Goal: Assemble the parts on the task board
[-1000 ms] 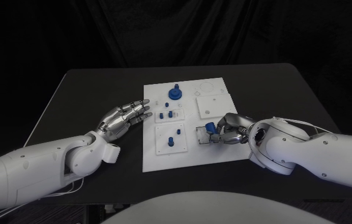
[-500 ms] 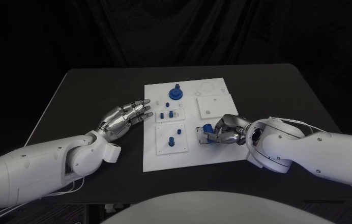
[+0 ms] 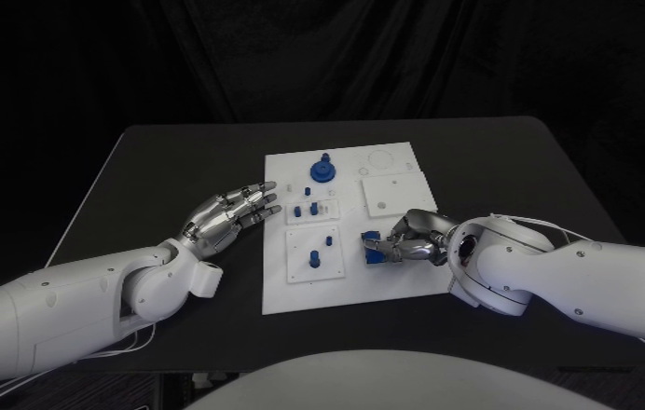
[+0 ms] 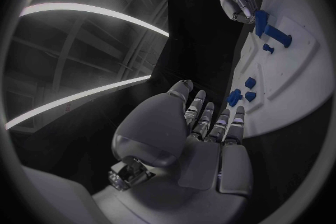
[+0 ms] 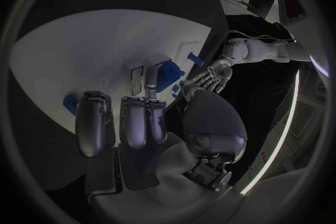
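- Right hand [image 3: 410, 242], fingers curled on a blue part [image 3: 373, 247], has shifted it leftward and lower over the board [image 3: 404, 163] near edge; seating likely underway.
- Left hand [image 3: 236, 212] stays open, holding nothing, just beside the board.

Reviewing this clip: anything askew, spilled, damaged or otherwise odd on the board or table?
Nothing stands out. The task board lies flat on the table, with blue parts on it and none off it. The right hand works at a blue part near the board's right side; the left hand is open beside the board.
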Robot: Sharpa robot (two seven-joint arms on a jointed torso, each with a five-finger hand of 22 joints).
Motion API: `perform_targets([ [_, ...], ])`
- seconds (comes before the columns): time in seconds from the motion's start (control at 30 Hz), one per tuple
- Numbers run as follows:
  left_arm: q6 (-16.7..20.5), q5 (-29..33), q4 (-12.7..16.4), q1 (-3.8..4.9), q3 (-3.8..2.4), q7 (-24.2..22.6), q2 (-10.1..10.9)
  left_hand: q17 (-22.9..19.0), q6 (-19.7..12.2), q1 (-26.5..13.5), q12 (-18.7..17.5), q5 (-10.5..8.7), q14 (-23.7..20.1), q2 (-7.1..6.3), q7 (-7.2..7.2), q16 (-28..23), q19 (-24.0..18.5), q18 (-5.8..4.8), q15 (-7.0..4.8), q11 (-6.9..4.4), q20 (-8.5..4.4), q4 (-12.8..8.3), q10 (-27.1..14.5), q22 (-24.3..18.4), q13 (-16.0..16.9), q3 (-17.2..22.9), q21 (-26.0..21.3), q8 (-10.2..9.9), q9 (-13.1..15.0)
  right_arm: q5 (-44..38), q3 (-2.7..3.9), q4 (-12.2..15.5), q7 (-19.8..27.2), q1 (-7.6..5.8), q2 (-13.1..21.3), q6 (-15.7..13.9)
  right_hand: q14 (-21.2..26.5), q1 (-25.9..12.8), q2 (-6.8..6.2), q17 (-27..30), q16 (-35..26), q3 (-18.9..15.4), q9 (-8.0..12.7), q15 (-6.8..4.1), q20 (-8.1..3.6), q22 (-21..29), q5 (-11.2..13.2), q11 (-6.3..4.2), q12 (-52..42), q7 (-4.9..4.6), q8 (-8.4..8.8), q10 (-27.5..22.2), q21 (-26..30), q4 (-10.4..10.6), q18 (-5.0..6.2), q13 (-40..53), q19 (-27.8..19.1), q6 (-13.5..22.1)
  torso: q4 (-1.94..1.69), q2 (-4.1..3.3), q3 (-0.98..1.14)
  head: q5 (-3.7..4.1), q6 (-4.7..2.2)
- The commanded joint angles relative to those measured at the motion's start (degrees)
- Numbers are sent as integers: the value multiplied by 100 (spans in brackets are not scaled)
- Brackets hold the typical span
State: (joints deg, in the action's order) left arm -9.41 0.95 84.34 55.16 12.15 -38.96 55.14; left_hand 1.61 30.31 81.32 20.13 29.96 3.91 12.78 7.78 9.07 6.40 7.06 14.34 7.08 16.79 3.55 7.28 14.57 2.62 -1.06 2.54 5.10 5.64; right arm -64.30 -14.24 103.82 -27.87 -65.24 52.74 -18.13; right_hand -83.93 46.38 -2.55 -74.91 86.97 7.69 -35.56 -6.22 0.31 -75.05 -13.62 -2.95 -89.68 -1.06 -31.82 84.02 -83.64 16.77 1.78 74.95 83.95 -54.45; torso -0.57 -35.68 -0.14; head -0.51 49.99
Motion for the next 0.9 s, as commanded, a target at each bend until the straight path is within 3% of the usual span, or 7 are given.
perform_targets([
  [0.03, -72, 0, 8, -8, -5, -571, -9, 1, -33, -60, -35, 39, -9, 1, -6, -8, 19, -87, 10, 31, 1, -13, -5, -8, -5, 37, 27, -4, -6, 13, 2, 1, 25, 16, -3, -18, -476, -185, 48, -802, -27, -191, -24, 29, 14, -1263, 167, 40, -32, -40, 43, 598, 21, 8, -3, 1505, 327, -14, -5, -4, 4, 10, 1],
  [0.27, -78, 0, 6, -9, -5, -564, -9, 1, -36, -62, -37, 39, -11, 0, -6, -10, 19, -87, 11, 31, 1, -14, -6, -10, -5, 39, 27, -5, -6, 13, 2, 19, 165, 21, 41, -263, -477, -468, 198, -804, -25, -554, -69, 27, 13, -1263, 247, 39, -32, -37, 59, 598, 21, 6, -4, 1505, 329, -26, 4, 4, 3, -14, 1],
  [0.43, -77, 0, 3, -10, -5, -561, -2, 1, -35, -64, -40, 39, -11, 0, -4, -11, 18, -88, 11, 31, 1, -15, -9, -12, -5, 42, 26, -5, -6, 12, 1, 63, 250, 22, 125, -323, -478, -107, 343, -806, -20, -731, -135, 20, 8, -1266, -214, 31, -32, -26, 55, 598, 15, -5, -5, 1505, 333, -41, 18, 11, 3, -36, 1],
  [0.53, -78, 0, 4, -11, -5, -559, 0, 0, -35, -65, -42, 39, -12, 0, -3, -11, 18, -88, 12, 31, 1, -15, -11, -13, -6, 44, 26, -5, -6, 12, 1, 107, 274, 23, 188, -261, -479, 188, 344, -810, -17, -776, -170, 19, 5, -1266, -533, 29, -32, -26, 57, 598, 16, -25, -5, 1505, 332, -17, 9, 13, 5, -34, 1],
  [0.57, -78, 0, 5, -11, -5, -559, 2, 0, -35, -65, -42, 39, -12, 0, -3, -11, 18, -88, 12, 31, 1, -15, -11, -13, -6, 44, 26, -5, -6, 12, 0, 127, 277, 25, 212, -225, -477, 469, 319, -804, -19, -775, -199, 17, 1, -1266, -819, 26, -32, -21, 49, 598, 15, -94, -5, 1505, 333, 1, 9, 14, 6, -40, 1],
  [0.63, -78, 0, 5, -11, -5, -558, 5, 0, -35, -65, -42, 39, -12, 0, -3, -11, 18, -88, 12, 31, 1, -15, -11, -13, -6, 44, 26, -5, -6, 1, 0, 180, 273, 36, 269, -136, -478, 676, 293, -807, -17, -796, -234, 14, 2, -1267, -903, 22, -32, -17, 27, 598, 12, -102, -6, 1505, 334, 9, 4, 13, 7, -41, 1],
  [0.9, -79, 0, -3, -14, -5, -551, 5, 0, -35, -65, -42, 39, -12, 0, -3, -11, 18, -88, 12, 31, 1, -15, -11, -13, -6, 44, 26, -5, -6, -121, -1, 292, 240, 83, 385, 71, -482, 1407, 211, -831, -2, -959, -816, -49, -51, -1274, -865, -54, -32, 76, -591, 598, -6, -196, -11, 1505, 342, 127, 9, 16, 4, -30, 1],
])
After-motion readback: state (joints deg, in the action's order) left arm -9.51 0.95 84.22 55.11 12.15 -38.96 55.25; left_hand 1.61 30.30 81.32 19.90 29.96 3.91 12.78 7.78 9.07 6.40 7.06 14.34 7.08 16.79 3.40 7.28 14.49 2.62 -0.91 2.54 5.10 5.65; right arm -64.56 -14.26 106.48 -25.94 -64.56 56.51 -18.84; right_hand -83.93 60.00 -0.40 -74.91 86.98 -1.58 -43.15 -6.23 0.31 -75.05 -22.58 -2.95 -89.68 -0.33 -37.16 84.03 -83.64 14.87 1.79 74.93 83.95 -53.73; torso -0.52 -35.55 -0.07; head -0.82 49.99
